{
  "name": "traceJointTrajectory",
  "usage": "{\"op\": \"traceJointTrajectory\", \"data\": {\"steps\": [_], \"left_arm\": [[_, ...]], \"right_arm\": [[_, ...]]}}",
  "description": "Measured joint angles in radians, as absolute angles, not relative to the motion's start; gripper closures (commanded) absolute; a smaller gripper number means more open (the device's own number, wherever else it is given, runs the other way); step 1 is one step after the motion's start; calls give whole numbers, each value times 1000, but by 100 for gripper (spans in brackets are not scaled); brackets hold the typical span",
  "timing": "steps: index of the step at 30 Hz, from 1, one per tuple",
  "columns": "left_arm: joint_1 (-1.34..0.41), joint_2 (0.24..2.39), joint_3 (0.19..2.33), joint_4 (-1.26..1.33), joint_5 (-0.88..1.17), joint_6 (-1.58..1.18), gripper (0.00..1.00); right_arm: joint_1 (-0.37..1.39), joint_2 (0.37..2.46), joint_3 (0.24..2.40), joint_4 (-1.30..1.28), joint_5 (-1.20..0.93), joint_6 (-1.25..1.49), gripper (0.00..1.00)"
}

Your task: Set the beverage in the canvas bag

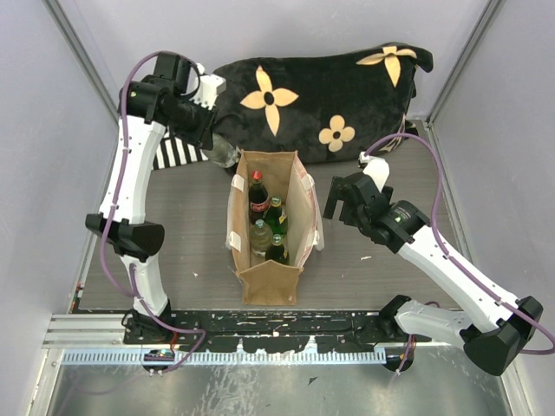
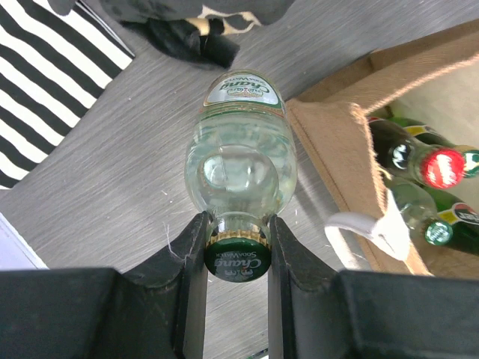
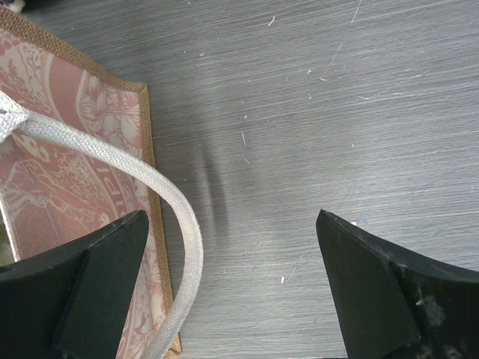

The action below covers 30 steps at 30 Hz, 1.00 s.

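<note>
My left gripper (image 2: 238, 224) is shut on the neck of a clear soda-water beverage bottle (image 2: 239, 161), just under its green cap. The bottle (image 1: 224, 154) is outside the back left corner of the canvas bag (image 1: 269, 286), and I cannot tell whether its base touches the table. The tan bag (image 2: 337, 142) stands upright and open in mid-table. It holds several bottles, among them a red-capped cola (image 1: 257, 192) and green ones (image 1: 275, 212). My right gripper (image 3: 232, 221) is open and empty over bare table, beside the bag's right wall (image 3: 75, 172) and cream handle (image 3: 176, 209).
A black flowered cushion (image 1: 321, 87) lies across the back of the table. A black-and-white striped cloth (image 1: 178, 154) lies under the left arm, behind the bag. Grey walls close in both sides, and a metal rail (image 1: 87, 325) runs along the near edge.
</note>
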<state>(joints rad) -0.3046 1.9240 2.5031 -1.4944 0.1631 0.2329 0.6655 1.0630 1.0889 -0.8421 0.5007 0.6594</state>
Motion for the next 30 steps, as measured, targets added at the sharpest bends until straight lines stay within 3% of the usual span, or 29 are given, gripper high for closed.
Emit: {"op": "traceJointTrajectory", "data": {"steps": [13,30], "left_arm": [[-310,1771,2471,-1420,278,226,100],[-371,1636,2399,-1401,604,246,100]], "right_arm": [[665,1095,1083,-808,468,657,0],[665,1114,1054,-773,450,656,0]]}}
